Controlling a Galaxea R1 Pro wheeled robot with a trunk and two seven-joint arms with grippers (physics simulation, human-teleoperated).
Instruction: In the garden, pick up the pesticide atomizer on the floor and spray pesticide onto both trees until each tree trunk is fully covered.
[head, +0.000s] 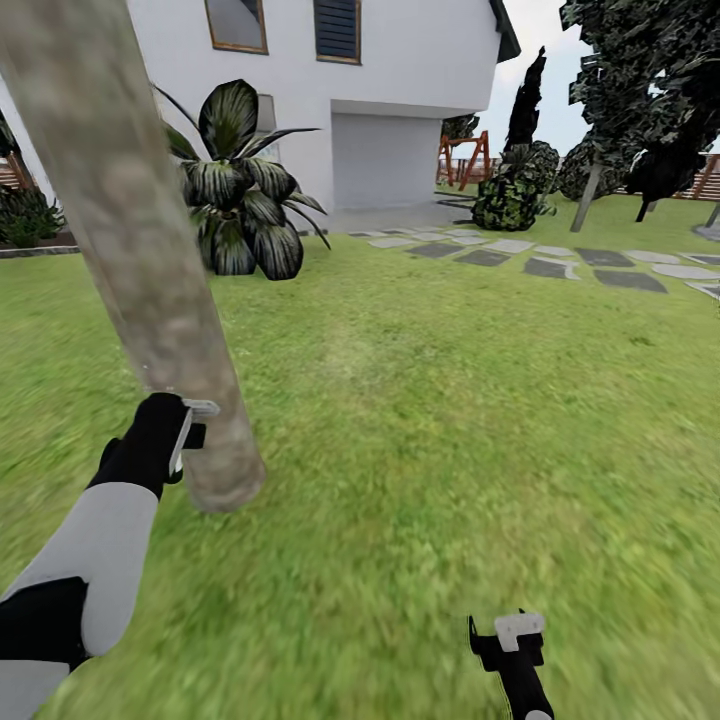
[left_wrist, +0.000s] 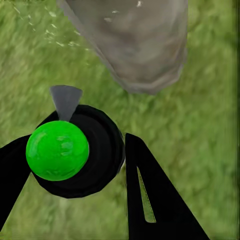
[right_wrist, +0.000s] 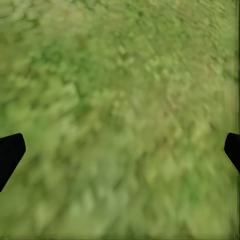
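Note:
A thick grey-beige tree trunk (head: 150, 250) leans up from the lawn (head: 420, 430) at the left. My left gripper (head: 183, 436) is right beside its base, shut on the pesticide atomizer (head: 200, 408). In the left wrist view the atomizer (left_wrist: 57, 150) is a black body with a bright green ball on top, held between the black fingers (left_wrist: 150, 195). Its grey nozzle points toward the trunk (left_wrist: 145, 45), a short gap away. My right gripper (head: 510, 640) hangs open and empty over grass at the lower right, and the right wrist view shows its tips (right_wrist: 10, 152) wide apart. A second tall tree (head: 588, 195) stands far right.
A white house (head: 400, 90) closes off the back, with a broad-leaved dark plant (head: 240, 190) in front of it. Grey paving slabs (head: 560, 262) run across the right rear. Dark shrubs (head: 510, 195) and a wooden fence (head: 705, 175) lie beyond them. Open grass spreads ahead and to the right.

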